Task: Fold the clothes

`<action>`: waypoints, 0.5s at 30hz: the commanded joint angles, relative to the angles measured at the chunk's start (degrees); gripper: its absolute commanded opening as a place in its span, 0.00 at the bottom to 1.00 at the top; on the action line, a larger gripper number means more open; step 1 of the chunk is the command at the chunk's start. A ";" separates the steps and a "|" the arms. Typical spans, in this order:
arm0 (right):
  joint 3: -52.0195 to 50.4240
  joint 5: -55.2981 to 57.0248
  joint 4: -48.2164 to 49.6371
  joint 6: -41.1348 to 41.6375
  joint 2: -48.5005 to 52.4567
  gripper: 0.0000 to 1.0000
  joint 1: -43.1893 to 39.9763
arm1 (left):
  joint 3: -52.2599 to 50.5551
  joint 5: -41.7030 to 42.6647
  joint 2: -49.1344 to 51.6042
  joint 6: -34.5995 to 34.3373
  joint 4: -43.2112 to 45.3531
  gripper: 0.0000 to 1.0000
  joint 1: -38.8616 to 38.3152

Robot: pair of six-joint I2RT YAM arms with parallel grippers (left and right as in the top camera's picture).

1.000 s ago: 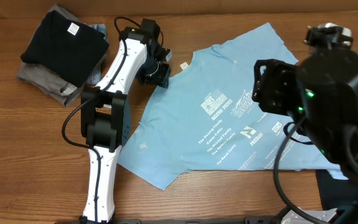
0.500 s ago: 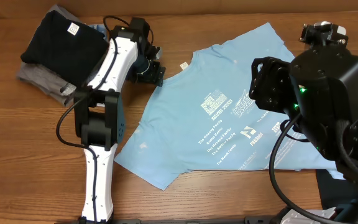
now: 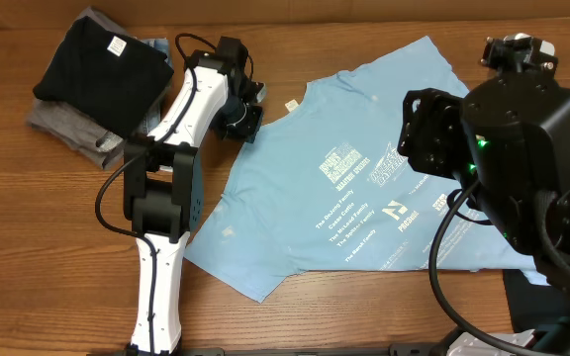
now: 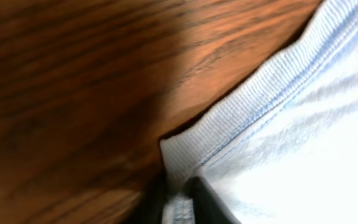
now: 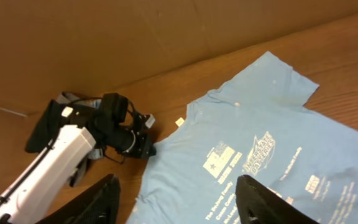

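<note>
A light blue T-shirt (image 3: pixel 364 188) with white print lies spread flat on the wooden table; it also shows in the right wrist view (image 5: pixel 260 155). My left gripper (image 3: pixel 242 121) is low at the shirt's collar. In the left wrist view its dark fingers (image 4: pixel 179 202) are closing on the ribbed band of the collar (image 4: pixel 253 99). My right gripper (image 5: pixel 179 202) hangs high above the shirt, its two dark fingers wide apart and empty.
A stack of folded clothes, black (image 3: pixel 102 64) on top of grey (image 3: pixel 72 129), sits at the back left, close to the left arm. A cardboard wall (image 5: pixel 135 31) stands behind the table. A dark cloth (image 3: pixel 532 302) lies at the front right.
The left gripper came down slightly and is closing; it is down on the collar. The right arm has hardly moved.
</note>
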 commanded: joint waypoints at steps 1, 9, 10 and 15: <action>0.13 1.03 0.09 0.26 -0.24 0.69 -0.37 | -0.98 -6.23 1.60 -7.93 -3.78 0.05 0.35; 0.04 1.53 0.09 0.24 0.35 0.75 -4.55 | 8.85 -23.41 1.33 -23.08 -15.67 0.04 10.03; -0.15 0.20 0.09 0.24 0.48 0.75 -6.40 | 10.23 -23.30 1.33 -23.10 -16.55 0.04 11.65; -4.70 -8.81 0.09 -1.40 1.77 0.76 -17.92 | 17.62 -14.32 0.94 -19.74 -19.85 0.04 17.81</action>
